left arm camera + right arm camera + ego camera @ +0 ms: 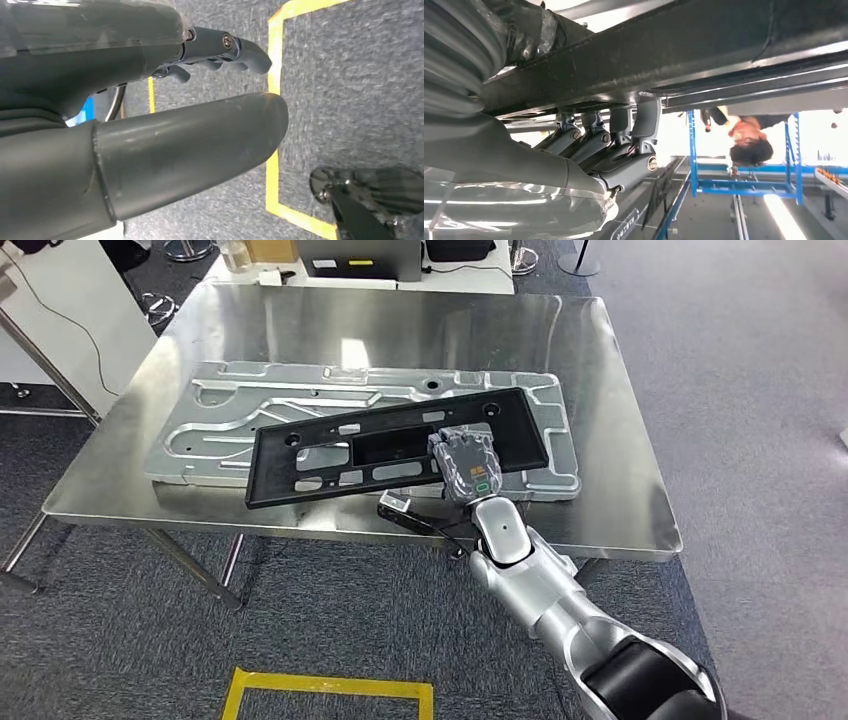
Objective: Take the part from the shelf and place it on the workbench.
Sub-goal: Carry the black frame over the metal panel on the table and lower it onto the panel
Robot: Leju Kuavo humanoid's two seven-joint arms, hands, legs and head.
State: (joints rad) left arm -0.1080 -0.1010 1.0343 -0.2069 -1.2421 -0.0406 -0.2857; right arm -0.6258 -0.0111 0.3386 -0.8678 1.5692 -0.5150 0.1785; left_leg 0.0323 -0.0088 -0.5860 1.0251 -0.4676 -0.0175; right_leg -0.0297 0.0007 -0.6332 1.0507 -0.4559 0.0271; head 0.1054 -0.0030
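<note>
The long black part (pixel 395 445) with cut-out holes is held a bit tilted in the air above a big silver metal plate (pixel 240 405). The plate lies flat on the shiny steel counter (pixel 620 440). The right hand (pixel 465 465) holds the part at its near edge, toward the part's right end. In the right wrist view its dark fingers (pixel 596 142) curl around the edge of the black part (pixel 684 45). A small green mark shows on the back of the right hand, but it is too small to read. Some small writing on a thing in the background beyond the hand in the right wrist view is also too blurry to read.

The left hand (pixel 150 145) hangs over grey carpet (pixel 360 90) with yellow tape lines (pixel 274 60). It holds nothing, and its fingers (pixel 240 50) are bent only a little, away from the thumb.

A person (pixel 749 137) stands far off by a blue rack (pixel 744 185).
</note>
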